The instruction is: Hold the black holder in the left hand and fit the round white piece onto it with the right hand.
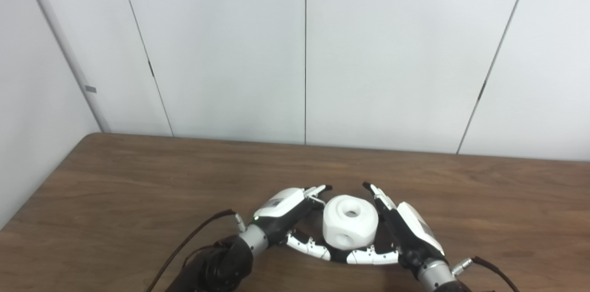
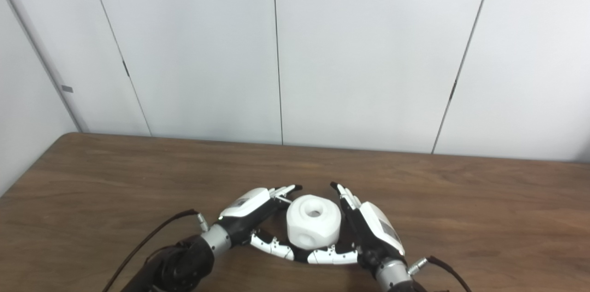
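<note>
Here, spread fingers (image 1: 318, 189) of both hands flank the faceted white piece (image 1: 350, 227).

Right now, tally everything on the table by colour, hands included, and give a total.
White: 1, the round white piece, standing between the two hands.
Black and white: 2, the left hand and the right hand, cupped on either side of it.
Black: 0, no black holder shows in either view.
Total: 3
</note>
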Controlling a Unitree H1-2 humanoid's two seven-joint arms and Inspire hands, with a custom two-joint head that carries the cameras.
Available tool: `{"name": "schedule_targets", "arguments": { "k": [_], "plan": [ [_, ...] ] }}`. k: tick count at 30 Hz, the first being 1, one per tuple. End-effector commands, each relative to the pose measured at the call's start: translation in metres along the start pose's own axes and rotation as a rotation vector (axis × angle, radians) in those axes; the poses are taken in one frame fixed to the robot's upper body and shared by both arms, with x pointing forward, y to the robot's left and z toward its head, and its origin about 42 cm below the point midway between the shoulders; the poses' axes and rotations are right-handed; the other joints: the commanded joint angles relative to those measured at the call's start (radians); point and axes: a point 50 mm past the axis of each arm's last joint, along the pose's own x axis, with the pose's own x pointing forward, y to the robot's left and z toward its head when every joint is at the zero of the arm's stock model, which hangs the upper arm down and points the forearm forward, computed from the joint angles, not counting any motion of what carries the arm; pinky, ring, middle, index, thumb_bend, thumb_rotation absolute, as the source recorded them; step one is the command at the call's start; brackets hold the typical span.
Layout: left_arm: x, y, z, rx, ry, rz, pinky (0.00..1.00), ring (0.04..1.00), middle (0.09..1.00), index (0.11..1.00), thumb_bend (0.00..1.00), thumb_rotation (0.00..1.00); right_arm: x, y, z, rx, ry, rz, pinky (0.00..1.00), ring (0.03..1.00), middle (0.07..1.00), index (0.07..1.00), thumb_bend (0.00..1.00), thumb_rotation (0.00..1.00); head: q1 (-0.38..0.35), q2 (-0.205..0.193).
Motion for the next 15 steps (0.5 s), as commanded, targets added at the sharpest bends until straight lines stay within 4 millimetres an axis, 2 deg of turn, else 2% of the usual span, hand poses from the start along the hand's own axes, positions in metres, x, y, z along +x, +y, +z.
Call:
{"name": "schedule_targets", "arguments": {
  "k": [1, 15],
  "plan": [
    [-0.007, 0.007, -0.01, 0.006, 0.048, -0.005, 0.99, 1.0, 1.0, 1.0, 1.0, 0.44, 0.005, -0.007, -0.001, -0.011, -0.005, -0.021, 0.87, 1.0, 1.0, 1.0, 1.0, 0.41, 0.0, 0.0],
    [-0.017, 0.018, -0.014, 0.009, 0.033, 0.03, 1.0, 1.0, 1.0, 1.0, 1.0, 0.5, 0.004, -0.009, -0.005, 0.0, -0.014, -0.03, 0.88, 1.0, 1.0, 1.0, 1.0, 0.42, -0.002, -0.008]
  ]
}}
